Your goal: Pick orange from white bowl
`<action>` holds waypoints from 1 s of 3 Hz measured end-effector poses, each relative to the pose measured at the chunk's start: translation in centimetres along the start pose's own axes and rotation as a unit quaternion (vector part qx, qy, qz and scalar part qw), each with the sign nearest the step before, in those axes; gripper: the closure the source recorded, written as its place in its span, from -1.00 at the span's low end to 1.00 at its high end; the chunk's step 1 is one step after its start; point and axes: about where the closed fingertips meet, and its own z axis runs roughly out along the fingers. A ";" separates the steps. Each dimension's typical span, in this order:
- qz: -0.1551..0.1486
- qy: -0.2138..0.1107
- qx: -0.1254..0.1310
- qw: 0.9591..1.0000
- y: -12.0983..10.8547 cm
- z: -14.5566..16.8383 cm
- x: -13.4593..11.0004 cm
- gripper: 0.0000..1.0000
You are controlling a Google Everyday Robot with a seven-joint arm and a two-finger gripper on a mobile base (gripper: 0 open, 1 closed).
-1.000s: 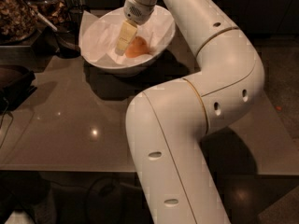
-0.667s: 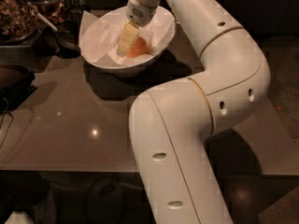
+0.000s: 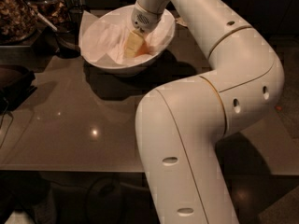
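Note:
The white bowl (image 3: 117,68) stands at the back of the grey table, lined with crumpled white paper. The orange (image 3: 146,48) lies inside it, right of centre; only a small orange patch shows beside the gripper. My gripper (image 3: 133,45) reaches down into the bowl from above and sits right against the orange, covering most of it. I cannot tell whether the orange is held.
Dark glass jars of brown snacks (image 3: 18,13) stand at the back left, with a dark scoop (image 3: 65,43) next to the bowl. A black object (image 3: 14,80) lies at the table's left edge. My own arm (image 3: 187,139) fills the right foreground.
The gripper has settled lower over the orange, so less of the fruit shows. The arm's elbow has shifted slightly to the right. The bowl has not moved.

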 end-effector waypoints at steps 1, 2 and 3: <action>-0.004 0.004 -0.002 1.000 0.1 0.3 0.3 -0.52; -0.006 0.009 -0.006 1.000 -0.2 1.4 0.4 -0.50; -0.007 0.010 -0.014 1.000 -0.8 3.1 0.2 -0.12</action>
